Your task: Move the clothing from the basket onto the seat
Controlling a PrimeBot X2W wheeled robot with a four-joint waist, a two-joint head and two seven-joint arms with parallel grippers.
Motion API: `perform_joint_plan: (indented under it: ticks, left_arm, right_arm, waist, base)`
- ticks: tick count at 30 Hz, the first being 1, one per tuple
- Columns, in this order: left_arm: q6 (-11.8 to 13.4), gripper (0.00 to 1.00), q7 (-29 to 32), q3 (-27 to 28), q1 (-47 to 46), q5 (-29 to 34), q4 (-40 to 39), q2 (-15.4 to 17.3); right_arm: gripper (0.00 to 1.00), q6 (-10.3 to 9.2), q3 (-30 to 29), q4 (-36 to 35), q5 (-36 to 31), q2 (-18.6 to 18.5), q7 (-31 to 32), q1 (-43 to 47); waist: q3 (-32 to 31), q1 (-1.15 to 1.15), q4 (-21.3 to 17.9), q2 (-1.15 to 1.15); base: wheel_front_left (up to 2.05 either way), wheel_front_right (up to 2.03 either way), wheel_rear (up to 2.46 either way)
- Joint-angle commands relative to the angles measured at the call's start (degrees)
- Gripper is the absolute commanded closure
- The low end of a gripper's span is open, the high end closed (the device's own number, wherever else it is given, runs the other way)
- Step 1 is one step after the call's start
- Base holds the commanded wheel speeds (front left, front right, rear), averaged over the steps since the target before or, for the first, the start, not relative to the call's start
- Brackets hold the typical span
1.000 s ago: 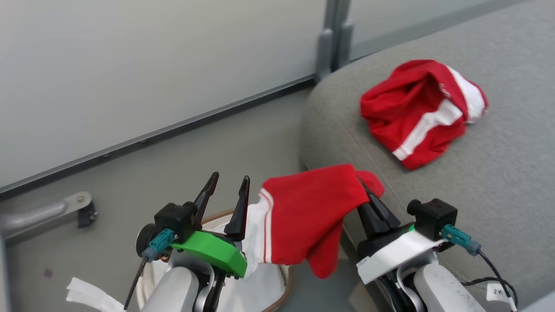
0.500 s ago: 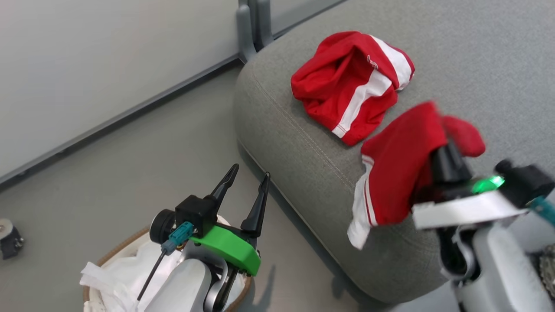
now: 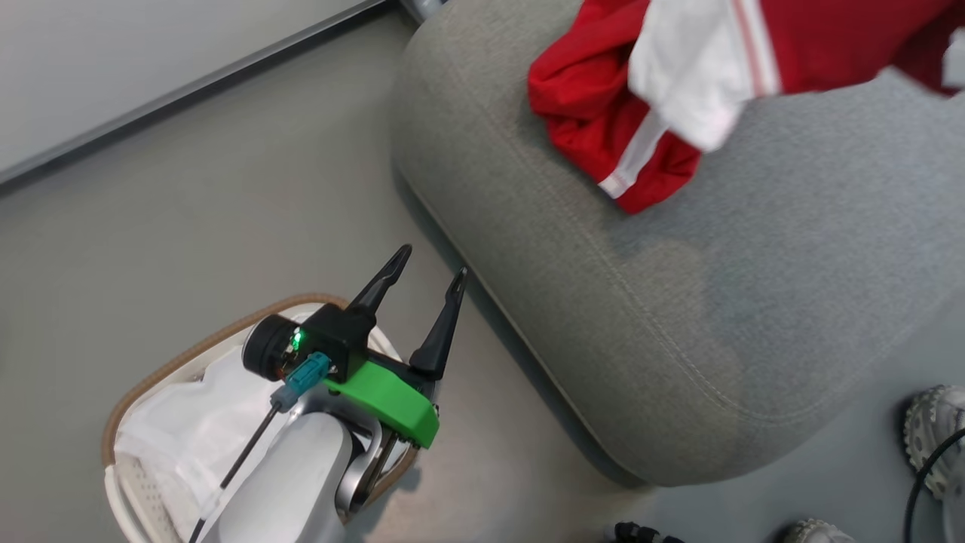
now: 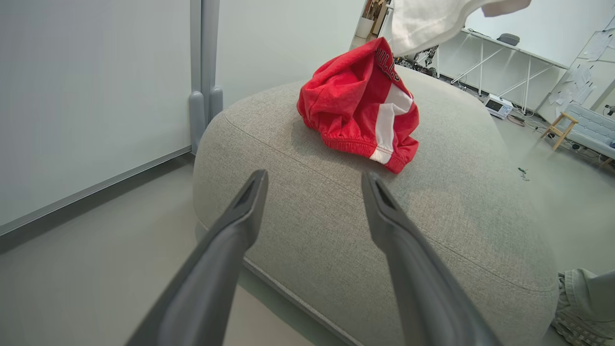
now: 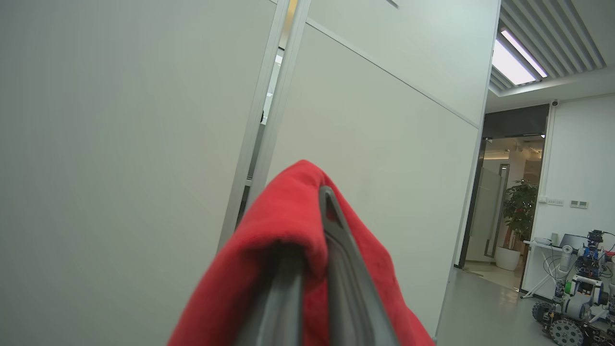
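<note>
One piece of red clothing (image 3: 588, 128) with a white stripe lies crumpled on the grey seat (image 3: 678, 317), near its rounded corner. It also appears in the left wrist view as the clothing (image 4: 355, 101) on the seat (image 4: 432, 226). My right gripper (image 5: 314, 226) is shut on a second red garment (image 5: 283, 216). That garment (image 3: 814, 38) hangs over the seat at the top right, its white end (image 3: 693, 75) drooping. My left gripper (image 3: 432, 260) is open and empty above the basket (image 3: 188, 354), whose white liner (image 3: 188, 430) shows. The open fingers (image 4: 240, 216) point at the seat.
Grey floor (image 3: 188, 211) lies between the basket and a pale wall panel (image 3: 113, 60). A person's shoes (image 3: 935, 437) stand by the seat's near right edge, and a trouser leg (image 4: 584, 293) is there too. Another wheeled robot (image 5: 576, 302) stands far off.
The head camera has swung, shifting the whole picture. My right gripper has carried its red garment up and over the seat. The left gripper has stayed open above the basket.
</note>
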Motion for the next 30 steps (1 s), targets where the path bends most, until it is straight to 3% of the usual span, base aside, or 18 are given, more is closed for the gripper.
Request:
perform_joint_plan:
  ticks: [1,7,16,22,30]
  left_arm:
    - [-0.27,0.00,-0.05,-0.35,-1.68,-0.29,-0.21,0.74]
    - [-0.28,0.00,-0.05,-2.52,-5.24,-0.96,-0.77,1.39]
    - [-0.28,0.00,-0.04,-5.36,-8.38,-1.55,-0.52,2.06]
    - [-0.28,0.00,-0.04,-5.83,-9.16,-1.67,-0.73,2.88]
    - [-0.28,0.00,-0.04,-5.34,-8.55,-2.17,-0.10,2.72]
  right_arm:
    - [1.00,-0.07,-0.73,1.50,-0.95,-0.70,-0.10,-2.38]
    - [1.00,-0.08,-3.63,11.00,-4.72,-1.74,-0.10,-8.43]
    - [1.00,-0.08,-5.49,27.13,-11.92,0.01,-0.07,-2.62]
    - [1.00,-0.08,-9.69,35.96,-13.36,0.97,-0.06,1.02]
    - [1.00,-0.08,-18.33,37.61,-14.81,2.94,-0.05,5.23]
  waist:
    - [4.48,-0.01,4.64,0.00]
    - [8.76,-0.01,9.81,0.00]
    - [14.34,-0.01,15.63,0.00]
    - [16.37,-0.01,16.23,0.00]
    - [14.57,-0.01,14.70,0.00]
  base:
    - [0.00,0.00,0.00]
    - [0.00,0.00,0.00]
    - [0.00,0.00,0.00]
    - [0.00,0.00,0.00]
    - [0.00,0.00,0.00]
